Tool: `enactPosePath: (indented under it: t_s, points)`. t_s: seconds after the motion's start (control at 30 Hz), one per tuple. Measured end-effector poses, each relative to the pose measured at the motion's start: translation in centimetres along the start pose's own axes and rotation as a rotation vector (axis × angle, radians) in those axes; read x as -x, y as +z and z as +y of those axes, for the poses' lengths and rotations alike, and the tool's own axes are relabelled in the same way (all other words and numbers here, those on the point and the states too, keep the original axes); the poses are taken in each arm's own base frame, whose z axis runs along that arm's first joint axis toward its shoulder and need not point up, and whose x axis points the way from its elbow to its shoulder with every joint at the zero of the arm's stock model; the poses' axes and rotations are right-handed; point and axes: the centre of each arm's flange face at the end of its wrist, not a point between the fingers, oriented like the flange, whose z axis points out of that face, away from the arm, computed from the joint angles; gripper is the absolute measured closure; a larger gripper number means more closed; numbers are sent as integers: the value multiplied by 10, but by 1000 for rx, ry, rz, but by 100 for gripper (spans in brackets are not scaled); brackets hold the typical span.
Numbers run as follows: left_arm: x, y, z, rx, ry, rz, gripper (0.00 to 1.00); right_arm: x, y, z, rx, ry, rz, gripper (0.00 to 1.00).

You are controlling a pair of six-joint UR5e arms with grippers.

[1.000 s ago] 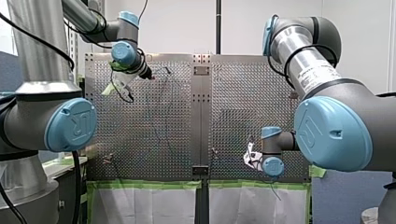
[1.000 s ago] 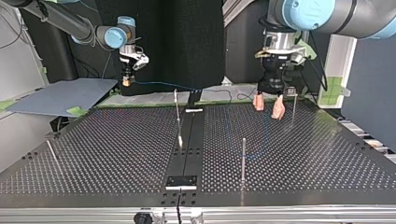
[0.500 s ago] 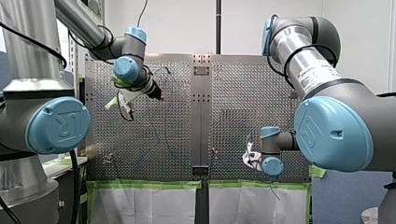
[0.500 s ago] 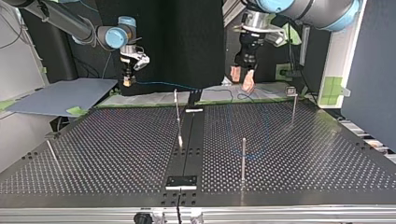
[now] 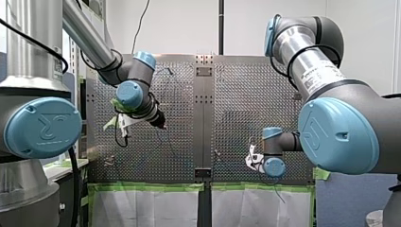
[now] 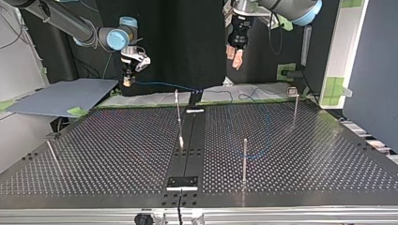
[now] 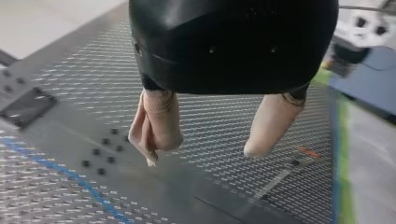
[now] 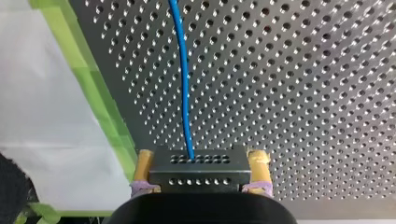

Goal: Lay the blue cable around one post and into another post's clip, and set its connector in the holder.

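Top view, left side: my right gripper (image 6: 126,83) is clamped on the connector (image 8: 198,172), with a yellow pad on each short side, held above the table's (image 6: 117,140) far edge. The blue cable (image 6: 162,85) runs from it along that edge, then lies slack between the near post (image 6: 244,157) and the far post (image 6: 294,105). It's thin, limp and light and probably slips, so grip the rigid connector, not the cord. At right, my left gripper (image 6: 234,56) hangs high, pads wide apart and empty.
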Motion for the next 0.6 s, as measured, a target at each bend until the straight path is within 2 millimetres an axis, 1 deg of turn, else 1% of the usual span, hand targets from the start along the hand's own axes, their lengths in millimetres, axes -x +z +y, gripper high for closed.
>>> enactPosePath:
  t_s: [0.17, 0.27, 0.33, 0.53, 0.6]
  points:
    - [-38, -12, 8, 21, 88, 38, 0, 3, -5, -5, 9, -12, -21, 81]
    - [-53, -15, 7, 24, 137, 44, 0, 5, -10, -9, 18, -18, -34, 81]
    - [-58, -14, 2, 12, 160, 38, 0, 6, -12, -10, 24, -24, -42, 81]
    - [-67, -3, -23, -50, 215, 9, 0, 8, -17, -16, 14, -41, -60, 81]
    - [-73, -1, -31, -83, 237, 9, 0, 9, -18, -18, -3, -48, -65, 81]
